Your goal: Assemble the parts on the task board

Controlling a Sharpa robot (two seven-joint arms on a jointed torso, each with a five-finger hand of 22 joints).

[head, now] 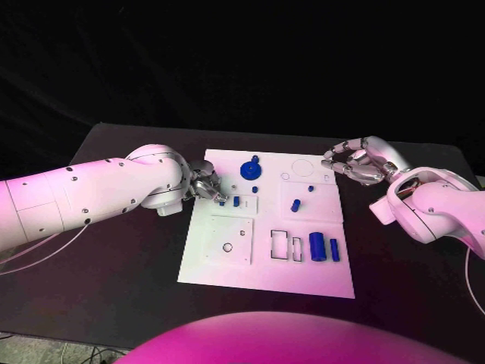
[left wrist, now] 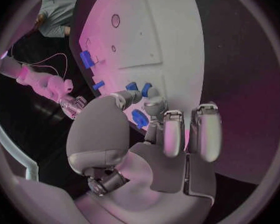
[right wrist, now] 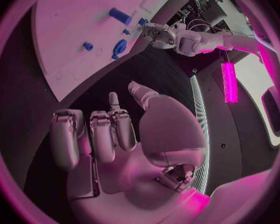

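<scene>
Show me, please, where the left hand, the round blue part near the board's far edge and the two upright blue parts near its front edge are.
left hand (head: 207, 187): head view, on its fingers at the board's left edge.
round blue part (head: 250, 168): head view, on its disc.
upright blue parts (head: 318, 246): head view, on the larger one's body.

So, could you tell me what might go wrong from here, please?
1. The left hand works at the board's left edge, its fingertips close among small blue parts; it could knock one off its spot.
2. Pressing near that edge might shift the board.
3. The right hand hovers by the board's far right corner, holding nothing, and could bump it if it drops.
</scene>
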